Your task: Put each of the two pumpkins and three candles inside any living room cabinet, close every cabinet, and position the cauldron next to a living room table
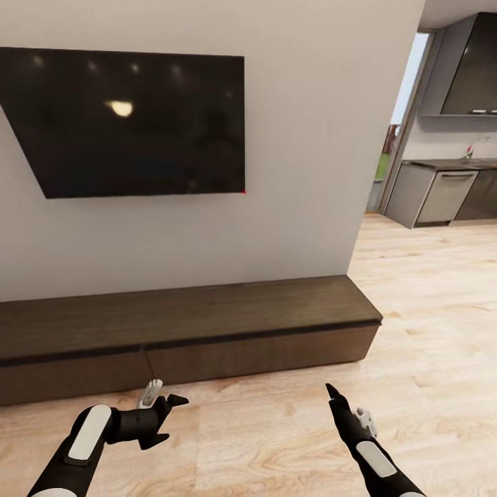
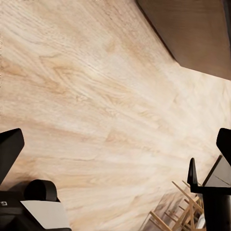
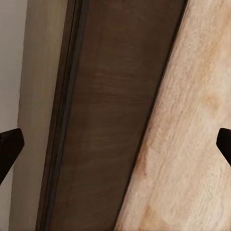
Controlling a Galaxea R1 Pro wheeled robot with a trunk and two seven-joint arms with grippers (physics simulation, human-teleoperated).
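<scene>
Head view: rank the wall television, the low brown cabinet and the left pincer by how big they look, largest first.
1 and 2. Television and cabinet: they cover similar areas of the picture, so I won't rank them; the cabinet also runs off the left edge.
3. Left pincer: clearly smallest, though nearest the camera.

Cabinet (image 1: 186, 331) below television (image 1: 131, 121), kitchen (image 1: 449, 186) behind right.
</scene>
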